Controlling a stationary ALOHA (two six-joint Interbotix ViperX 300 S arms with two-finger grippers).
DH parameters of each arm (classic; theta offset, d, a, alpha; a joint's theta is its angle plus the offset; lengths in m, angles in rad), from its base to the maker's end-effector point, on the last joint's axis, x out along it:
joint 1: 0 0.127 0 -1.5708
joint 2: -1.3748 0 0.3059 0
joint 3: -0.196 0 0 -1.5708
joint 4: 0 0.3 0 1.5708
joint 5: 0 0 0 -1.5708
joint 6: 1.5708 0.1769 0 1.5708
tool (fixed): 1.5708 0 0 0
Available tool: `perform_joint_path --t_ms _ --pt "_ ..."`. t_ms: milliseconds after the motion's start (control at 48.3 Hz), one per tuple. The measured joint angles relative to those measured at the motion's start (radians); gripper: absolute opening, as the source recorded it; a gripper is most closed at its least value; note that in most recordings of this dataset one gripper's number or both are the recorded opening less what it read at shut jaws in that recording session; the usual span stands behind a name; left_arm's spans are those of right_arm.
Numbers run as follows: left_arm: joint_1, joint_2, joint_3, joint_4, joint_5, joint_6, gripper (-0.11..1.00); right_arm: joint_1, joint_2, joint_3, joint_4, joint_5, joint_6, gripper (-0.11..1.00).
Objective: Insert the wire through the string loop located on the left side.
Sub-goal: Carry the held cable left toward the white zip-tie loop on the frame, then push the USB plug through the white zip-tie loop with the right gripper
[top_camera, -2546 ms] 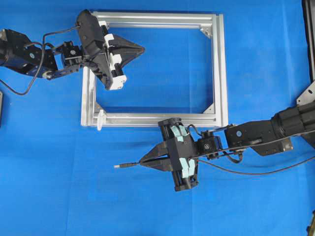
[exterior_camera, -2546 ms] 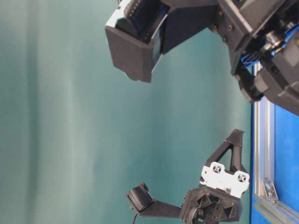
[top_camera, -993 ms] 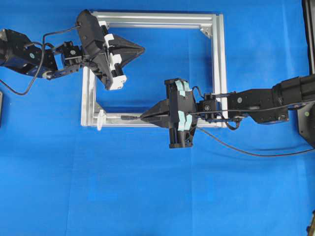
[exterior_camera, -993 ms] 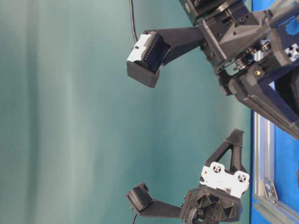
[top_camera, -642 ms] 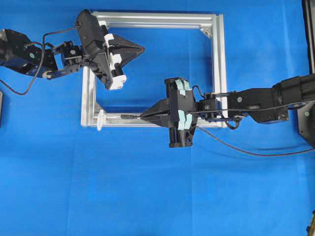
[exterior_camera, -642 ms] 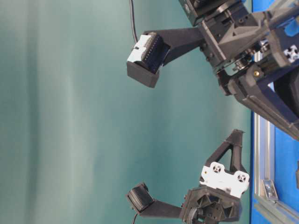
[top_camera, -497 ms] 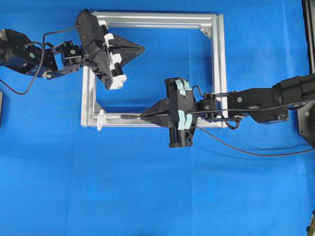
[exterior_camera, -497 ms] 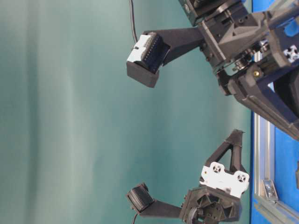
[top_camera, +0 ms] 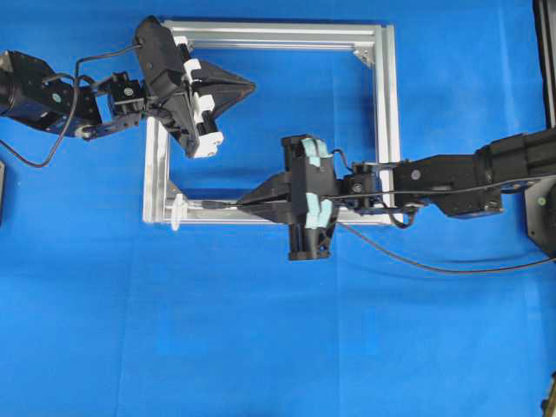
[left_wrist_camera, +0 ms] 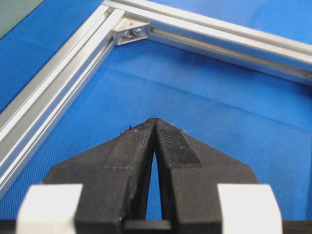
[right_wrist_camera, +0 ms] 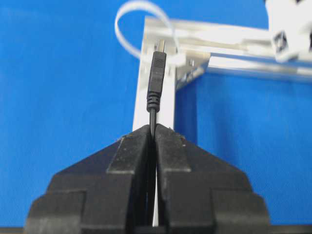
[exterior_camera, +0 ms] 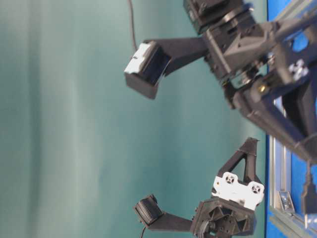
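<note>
My right gripper [top_camera: 240, 204] is shut on the wire [top_camera: 215, 205], just behind its dark plug. In the right wrist view the plug [right_wrist_camera: 157, 73] sticks straight out past the fingertips [right_wrist_camera: 139, 141], with its silvery tip close to the string loop [right_wrist_camera: 118, 32]. That loop is a white ring standing off the aluminium frame [right_wrist_camera: 165, 103]. Seen from overhead, the string loop [top_camera: 177, 211] sits at the frame's front left corner, a short way left of the plug. My left gripper [top_camera: 251, 85] hovers shut and empty inside the frame's upper left part [left_wrist_camera: 155, 121].
The silver rectangular frame [top_camera: 278, 35] lies on blue cloth, with triangular corner brackets [left_wrist_camera: 129, 30] inside its corners. The wire's slack [top_camera: 434, 268] trails right across the cloth below my right arm. A dark stand [top_camera: 546, 61] lines the right edge.
My right gripper has moved left along the frame's front bar with the wire, bringing the plug nearer the string loop. The left arm has not moved.
</note>
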Motion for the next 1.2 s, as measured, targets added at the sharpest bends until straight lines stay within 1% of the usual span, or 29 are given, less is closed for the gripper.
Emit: perform_joint_path --t_ms 228,1200 --pt "0.0 0.0 0.0 0.0 -0.002 0.0 0.0 0.002 0.034 -0.043 -0.003 0.035 -0.002 0.01" --pt "-0.002 0.0 0.0 0.0 -0.002 0.0 0.0 0.002 0.035 -0.046 -0.003 0.038 -0.005 0.01"
